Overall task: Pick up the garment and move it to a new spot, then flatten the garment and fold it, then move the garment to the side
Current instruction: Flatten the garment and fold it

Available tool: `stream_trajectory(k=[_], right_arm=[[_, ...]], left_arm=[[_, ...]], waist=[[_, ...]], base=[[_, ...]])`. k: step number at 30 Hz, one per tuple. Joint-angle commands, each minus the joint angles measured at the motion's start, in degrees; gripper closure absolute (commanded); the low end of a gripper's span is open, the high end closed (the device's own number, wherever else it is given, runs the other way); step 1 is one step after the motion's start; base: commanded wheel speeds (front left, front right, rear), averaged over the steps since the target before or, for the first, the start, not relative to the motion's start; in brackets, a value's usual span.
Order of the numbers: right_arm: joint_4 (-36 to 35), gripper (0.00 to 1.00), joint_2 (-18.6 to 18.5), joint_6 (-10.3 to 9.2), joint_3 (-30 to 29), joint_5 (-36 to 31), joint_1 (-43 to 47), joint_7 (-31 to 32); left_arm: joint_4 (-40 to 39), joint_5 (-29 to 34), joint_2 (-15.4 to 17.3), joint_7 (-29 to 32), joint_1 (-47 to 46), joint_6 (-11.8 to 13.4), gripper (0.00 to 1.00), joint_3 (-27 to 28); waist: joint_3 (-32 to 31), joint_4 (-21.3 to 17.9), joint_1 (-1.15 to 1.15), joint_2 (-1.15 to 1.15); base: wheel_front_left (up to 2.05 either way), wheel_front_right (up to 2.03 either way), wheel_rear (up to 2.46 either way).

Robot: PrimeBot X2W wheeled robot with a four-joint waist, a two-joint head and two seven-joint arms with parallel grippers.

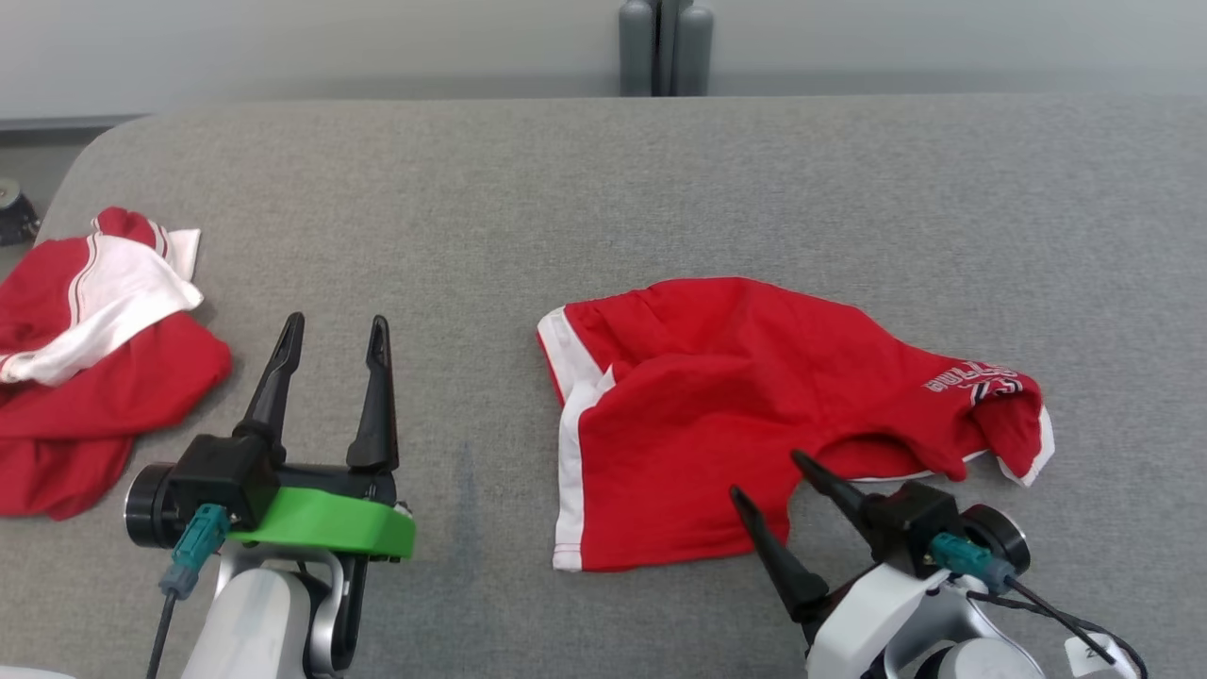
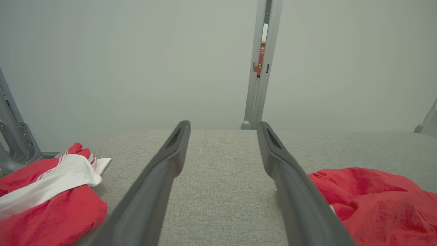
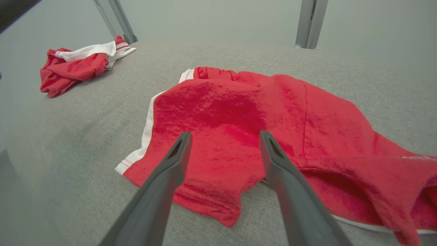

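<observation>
Lying right of centre on the grey cloth-covered table (image 1: 603, 189): red garment (image 1: 735, 405), a pair of shorts with white side stripes, partly spread and still wrinkled. White-striped side toward the left. Right leg bunched, its hem turned up, with white lettering beside it (too small to read). Near edge rumpled, with a deep notch between the legs.

Poised at that near edge: right gripper (image 1: 766, 474), fingers released and spread wide, grasping nothing, tips pointing far and slightly left over the red cloth. Touching the fabric or just above it, cannot tell. Same in the right wrist view: right gripper (image 3: 224, 133) with both tips over the red garment (image 3: 256, 102), cloth showing plainly between them.

Placed left of the garment and clear of it: left gripper (image 1: 337, 322), fingers likewise released, empty, pointing toward the far side over bare table. In the left wrist view, left gripper (image 2: 222, 123) framing grey cloth, with the red garment (image 2: 375, 198) off to its right.

Heaped at the table's left edge: second red-and-white heap (image 1: 85, 368), crumpled, apart from both grippers. Beyond the far edge: grey post (image 1: 665, 47) against a pale wall.
</observation>
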Motion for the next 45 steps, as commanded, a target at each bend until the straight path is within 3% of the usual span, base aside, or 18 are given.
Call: stream_trajectory(k=[1, 12, 14, 15, 23, 29, 37, 44, 45], right_arm=[[1.1, 0.0, -1.0, -0.03, 1.6, 0.2, -1.4, 0.5], [9.8, 0.0, -5.9, -0.03, 13.6, 1.8, -6.2, 6.7], [10.3, 0.97, -6.4, -0.04, 14.1, 2.0, -6.7, 6.8], [10.0, 1.0, -6.5, -0.04, 14.0, 2.0, -7.2, 6.1], [5.4, 1.0, -5.6, -0.04, 8.3, 2.2, -8.9, -0.7], [2.9, 1.0, -5.2, -0.04, -1.7, 3.0, -8.1, -2.7], [5.2, 1.0, -5.2, -0.04, -17.8, 3.9, -9.5, -3.0], [8.4, 1.0, -5.8, -0.04, -21.5, 4.6, -11.7, -3.1], [8.6, 0.74, -5.7, -0.04, -21.5, 4.8, -11.7, -3.2]], left_arm=[[-0.1, 0.4, -0.5, 0.0, -1.3, -0.4, 0.0, 0.1], [-0.3, 2.7, -3.4, 0.0, -3.0, -1.9, 0.0, 1.8], [-0.2, 3.0, -3.6, 0.0, -3.0, -2.2, 0.0, 2.2], [-0.2, 3.1, -3.6, 0.0, -3.0, -2.3, 0.0, 2.4], [-0.1, 4.8, -4.0, 0.0, -2.1, -2.8, 0.0, 4.1], [-0.1, 5.6, -4.0, 0.0, -2.4, -3.0, 0.0, 5.0], [0.1, 6.1, -4.6, 0.0, -3.7, -3.8, 0.0, 4.8], [0.3, 6.3, -5.1, 0.0, -4.7, -4.1, 0.0, 4.3], [0.3, 6.3, -5.2, 0.0, -4.8, -4.1, 0.0, 4.4]], waist=[[3.9, 4.0, 0.0, 0.0], [6.0, 5.7, 0.0, 0.0], [6.0, 5.4, 0.0, 0.0], [5.9, 5.1, 0.0, 0.0], [5.3, 2.1, 0.0, 0.0], [5.5, -0.4, 0.0, 0.0], [6.9, -1.5, 0.0, 0.0], [8.5, -1.2, 0.0, 0.0], [8.6, -1.2, 0.0, 0.0]], base=[[0.0, 0.0, 0.0], [0.0, 0.0, 0.0], [0.0, 0.0, 0.0], [0.0, 0.0, 0.0], [0.0, 0.0, 0.0], [0.0, 0.0, 0.0], [0.0, 0.0, 0.0], [0.0, 0.0, 0.0], [0.0, 0.0, 0.0]])
